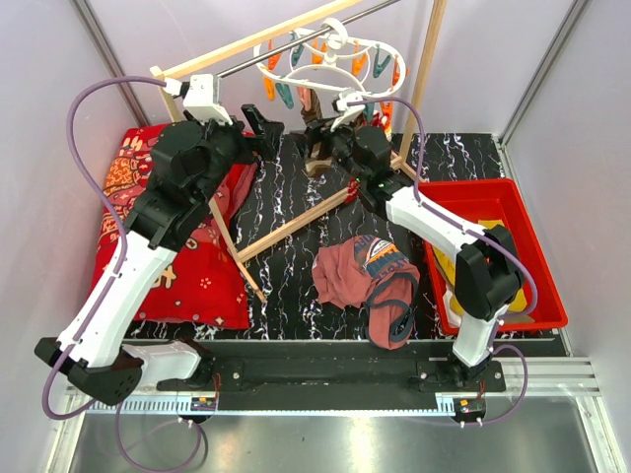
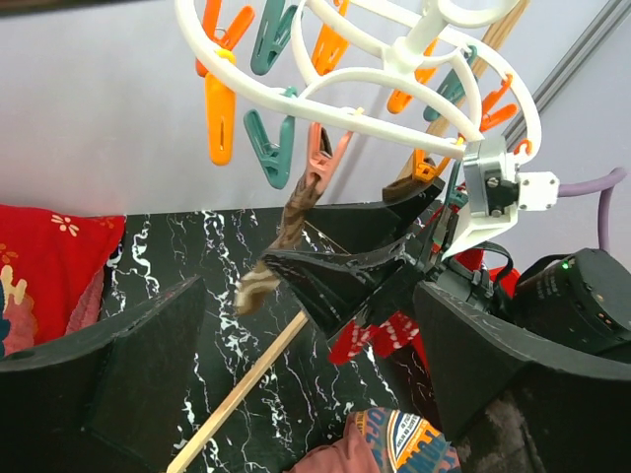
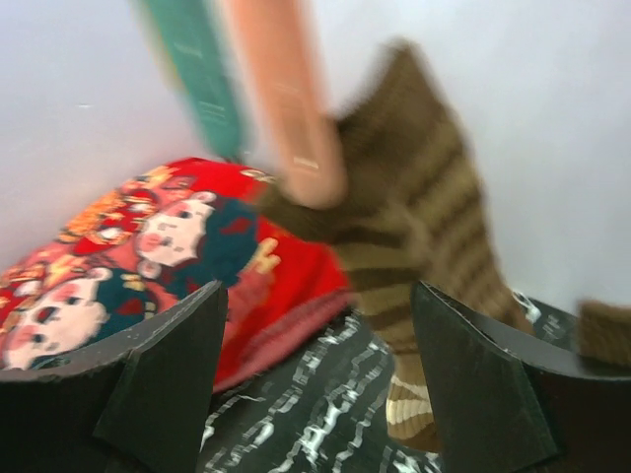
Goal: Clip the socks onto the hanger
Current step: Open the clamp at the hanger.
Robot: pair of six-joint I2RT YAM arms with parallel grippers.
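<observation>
The striped sock (image 3: 424, 236) hangs at a slant under the hanger (image 2: 394, 74), its top in a salmon peg (image 2: 320, 158) (pinched, it seems). The right gripper (image 3: 317, 310), fingers spread and empty, faces it just below the hanger. The left gripper (image 2: 311, 296), also spread, sits farther back. Soft knit, rigid plastic.

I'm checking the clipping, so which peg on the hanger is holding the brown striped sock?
The pale salmon peg on the white hanger: the brown striped sock hangs from its jaws. The teal peg beside it is empty.
</observation>
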